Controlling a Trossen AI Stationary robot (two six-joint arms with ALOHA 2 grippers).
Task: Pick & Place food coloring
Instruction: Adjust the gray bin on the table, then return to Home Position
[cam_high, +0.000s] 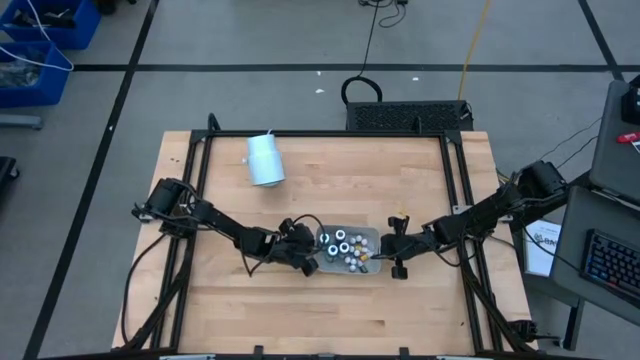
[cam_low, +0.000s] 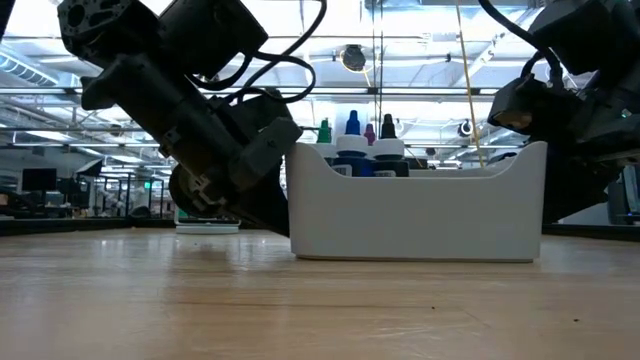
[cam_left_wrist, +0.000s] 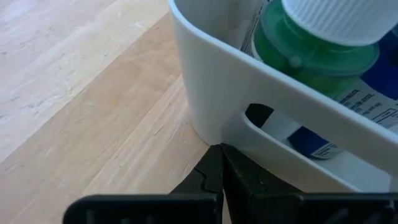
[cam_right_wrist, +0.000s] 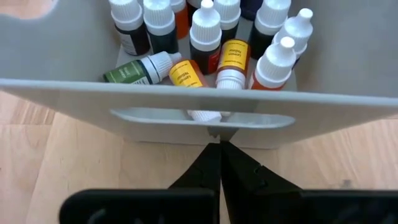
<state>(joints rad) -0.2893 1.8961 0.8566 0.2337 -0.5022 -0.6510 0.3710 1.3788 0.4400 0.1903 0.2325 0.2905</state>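
Observation:
The food coloring bottles (cam_high: 342, 248) stand and lie in a white tray (cam_high: 372, 234) near the table's middle. The right wrist view shows several small white-capped ones (cam_right_wrist: 205, 31). A larger green one (cam_left_wrist: 311, 56) shows in the left wrist view. My left gripper (cam_high: 310, 265) is shut at the tray's left end. My right gripper (cam_high: 388, 252) is shut at its right end. In the low view the tray (cam_low: 420, 215) sits flat on the wood between both arms. My left gripper (cam_left_wrist: 221, 152) is shut, and its tips meet the tray's left end wall (cam_left_wrist: 208, 118) low down, beside the handle slot (cam_left_wrist: 261, 115), slanting down from the table's left. The tray rests on the table. My right gripper (cam_right_wrist: 219, 148) is shut. Its tips meet the tray's right end wall (cam_right_wrist: 155, 134) just below the handle slot (cam_right_wrist: 202, 117), slanting down from the table's right.
A large white cylinder (cam_high: 265, 160) lies on its side on the far left part of the table. Black frame rails run along the table's edges (cam_high: 455, 200). Bare wood lies near of the tray (cam_high: 330, 310).

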